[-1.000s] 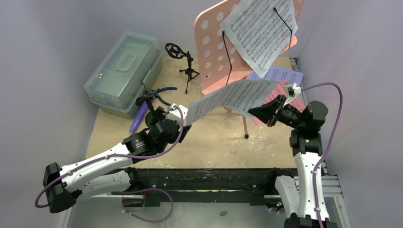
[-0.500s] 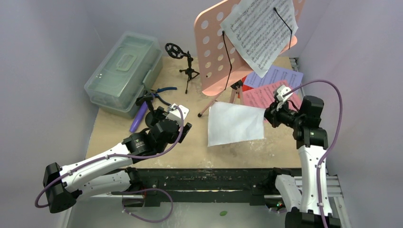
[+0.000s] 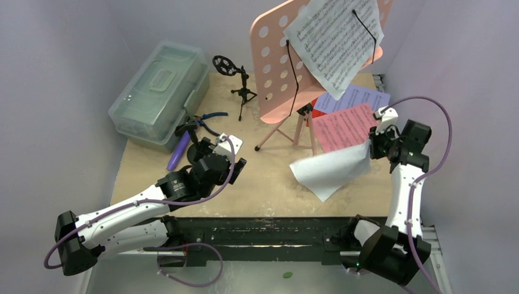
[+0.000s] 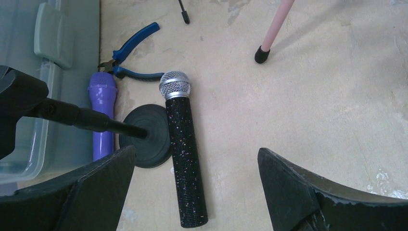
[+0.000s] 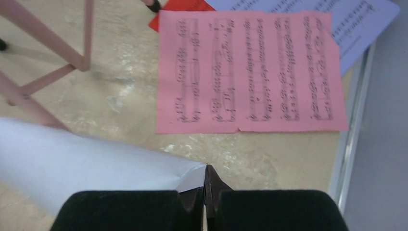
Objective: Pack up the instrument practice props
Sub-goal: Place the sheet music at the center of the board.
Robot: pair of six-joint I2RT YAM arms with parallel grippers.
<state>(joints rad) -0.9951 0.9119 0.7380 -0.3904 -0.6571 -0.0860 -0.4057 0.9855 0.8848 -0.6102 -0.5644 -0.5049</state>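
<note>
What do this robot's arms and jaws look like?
The left arm and right arm are white tubular links dotted with small screws, joined by chunky black round joints. A purple cable loops loosely along each. A right joint carries a small green mark. The jaws are matt black wedges, scuffed at the edges.

Top corner of pink music rack (image 3: pixel 278 109) beyond the overhead frame; red page (image 5: pixel 183 7) mostly under pink page (image 5: pixel 248 72).
</note>
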